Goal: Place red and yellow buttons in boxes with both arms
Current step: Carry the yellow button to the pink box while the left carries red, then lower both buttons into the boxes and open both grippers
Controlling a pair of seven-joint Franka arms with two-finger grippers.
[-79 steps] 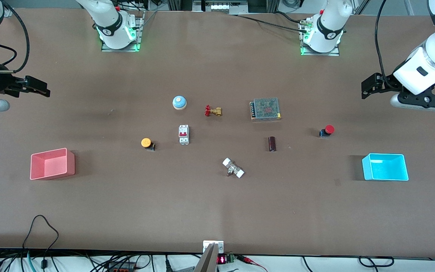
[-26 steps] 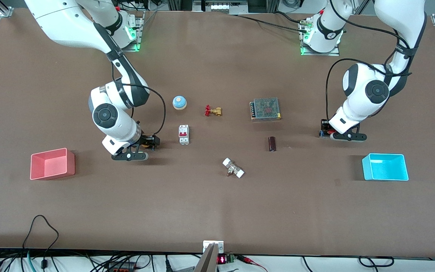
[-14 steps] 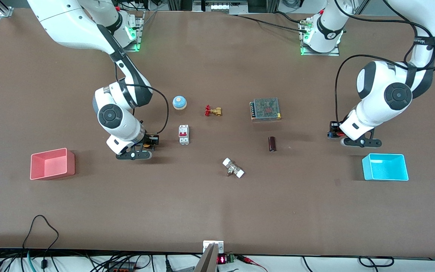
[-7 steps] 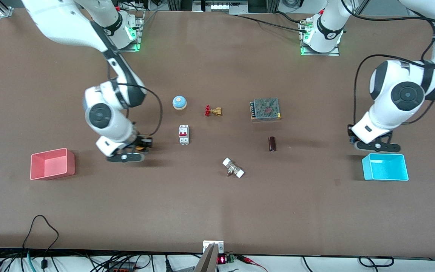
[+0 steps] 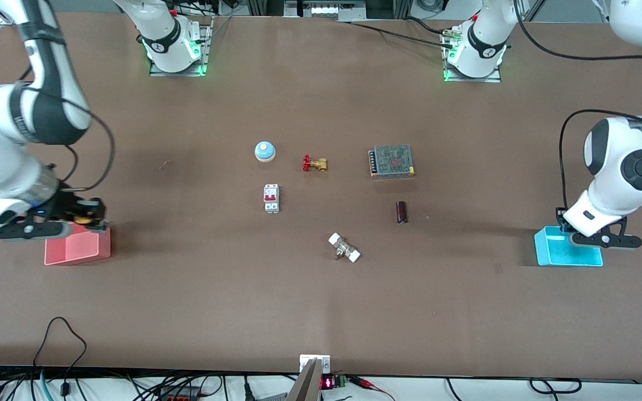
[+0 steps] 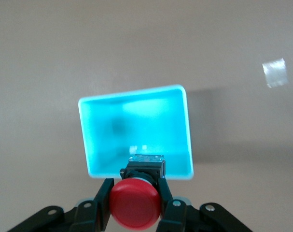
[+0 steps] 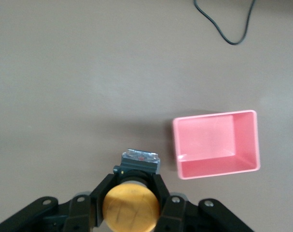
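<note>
Overhead, in the front view, the left pincer [image 5: 562, 221] is seen over the rim of the cyan box [image 5: 569, 255], at the box's edge toward the table's middle; what it holds is hidden by the wrist. The right pincer [image 5: 91, 213] is seen over the corner of the pink box [image 5: 77, 249] that lies toward the middle of the table [image 5: 321, 312], with a speck of orange, the yellow button [image 5: 82, 210], between its fingers. Well apart from the cyan box, toward the right arm's end, a dark cylinder [image 5: 402, 212], a white-capped fitting [image 5: 344, 248], a breaker [image 5: 271, 198], a blue bell [image 5: 264, 151], a brass valve [image 5: 314, 164] and a meshed power supply [image 5: 392, 161] lie around the table's middle.

From the left wrist view, the left pincer [image 6: 135, 203] is shown closed on the red button [image 6: 135, 204] (its cap faces the camera), held in the air over the rim of the cyan box [image 6: 136, 96], whose inside holds nothing.

From the right wrist view, the right pincer [image 7: 132, 203] is shown clamped on the yellow button [image 7: 131, 207], which hangs over bare table just beside the pink box [image 7: 216, 144] rather than over its opening.
</note>
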